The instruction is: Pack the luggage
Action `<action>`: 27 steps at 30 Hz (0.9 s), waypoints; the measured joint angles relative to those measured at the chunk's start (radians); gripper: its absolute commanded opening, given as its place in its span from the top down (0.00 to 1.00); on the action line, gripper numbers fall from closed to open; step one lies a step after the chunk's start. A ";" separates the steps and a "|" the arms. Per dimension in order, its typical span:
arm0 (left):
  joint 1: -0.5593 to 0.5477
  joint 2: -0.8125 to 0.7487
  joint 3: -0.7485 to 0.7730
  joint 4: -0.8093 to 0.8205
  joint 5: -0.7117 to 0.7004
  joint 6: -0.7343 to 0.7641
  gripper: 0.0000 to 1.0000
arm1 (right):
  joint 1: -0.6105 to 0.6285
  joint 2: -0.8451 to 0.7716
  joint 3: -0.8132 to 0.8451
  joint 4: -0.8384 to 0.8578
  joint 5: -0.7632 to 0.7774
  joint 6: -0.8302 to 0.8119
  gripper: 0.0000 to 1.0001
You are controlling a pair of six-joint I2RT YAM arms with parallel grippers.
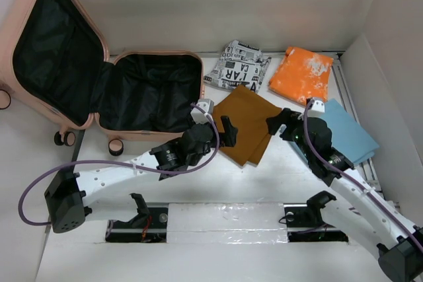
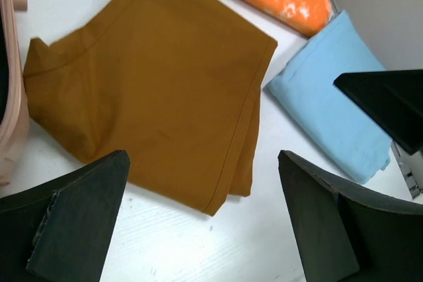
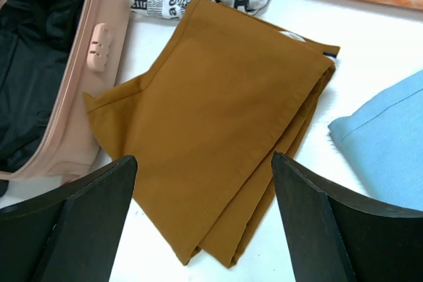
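The luggage [image 1: 187, 57] lies open at the left, its pale pink lid [image 1: 98, 44] tipped back and the black lining bare. Just right of it a folded brown cloth [image 1: 248, 113] lies flat on the table. My left gripper [image 1: 227, 130] hovers at the cloth's near-left edge, open and holding nothing. At the cloth's right corner my right gripper [image 1: 276, 123] is open too. The left wrist view has the brown cloth [image 2: 152, 90] ahead of the open left gripper [image 2: 203, 163]. In the right wrist view the cloth [image 3: 218, 130] lies under the right gripper [image 3: 204, 160], beside the luggage rim [image 3: 106, 64].
A newspaper-print cloth [image 1: 239, 67] and an orange cloth [image 1: 302, 74] lie at the back. A light blue cloth [image 1: 349, 130] sits at the right, partly under the right arm. White walls close in the back and right sides.
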 measured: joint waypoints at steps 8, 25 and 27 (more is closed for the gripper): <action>0.000 0.021 -0.029 -0.076 0.007 -0.153 0.11 | -0.002 -0.003 -0.001 0.004 -0.031 0.013 0.21; 0.000 0.465 0.117 -0.347 0.009 -0.574 0.12 | 0.001 0.004 -0.029 0.050 -0.128 0.007 0.35; 0.001 0.503 0.132 -0.333 0.021 -0.600 0.15 | 0.008 0.008 -0.029 0.059 -0.135 0.007 0.35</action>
